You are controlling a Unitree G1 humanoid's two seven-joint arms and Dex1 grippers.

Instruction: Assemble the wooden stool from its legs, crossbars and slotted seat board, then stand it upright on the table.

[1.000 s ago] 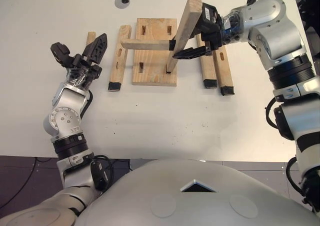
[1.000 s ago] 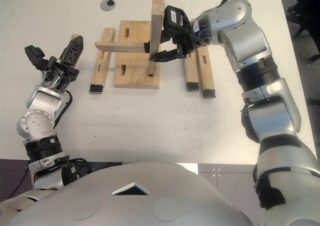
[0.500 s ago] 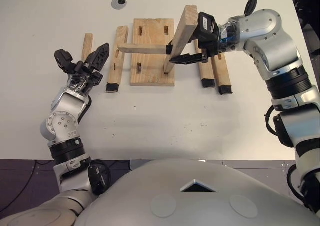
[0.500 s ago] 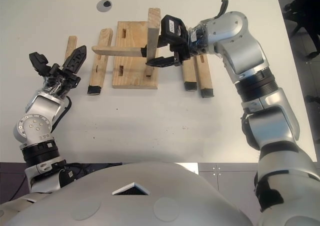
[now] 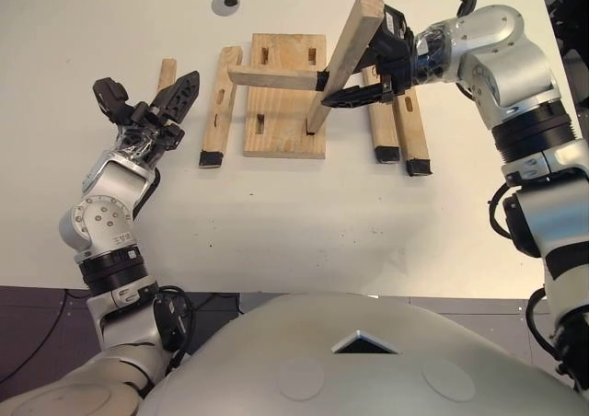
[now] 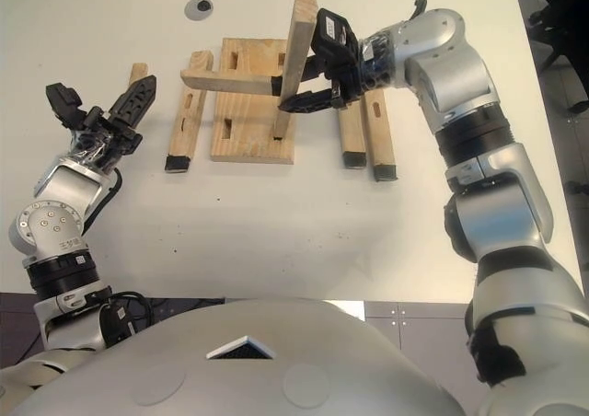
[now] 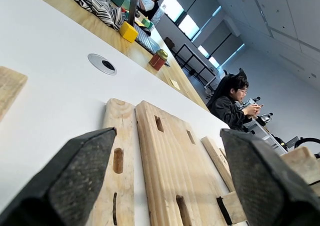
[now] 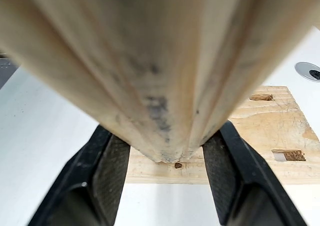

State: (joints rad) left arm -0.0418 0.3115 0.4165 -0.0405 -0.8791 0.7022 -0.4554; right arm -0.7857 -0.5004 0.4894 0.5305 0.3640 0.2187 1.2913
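Right gripper (image 5: 337, 86) clamps the tilted leg (image 5: 357, 28) over the seat board (image 5: 279, 132).

Bright, even light from overhead covers the white tabletop (image 5: 276, 213). The pale wooden slotted seat board (image 5: 285, 140) and the flat-lying wooden leg (image 5: 219, 108) beside it throw thin, soft shadows. In the left wrist view's upper middle, daylit windows (image 7: 176, 7) glare white.

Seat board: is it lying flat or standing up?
Lying flat. The seat board rests on the table with its slots facing up, and the right gripper holds a leg over it.
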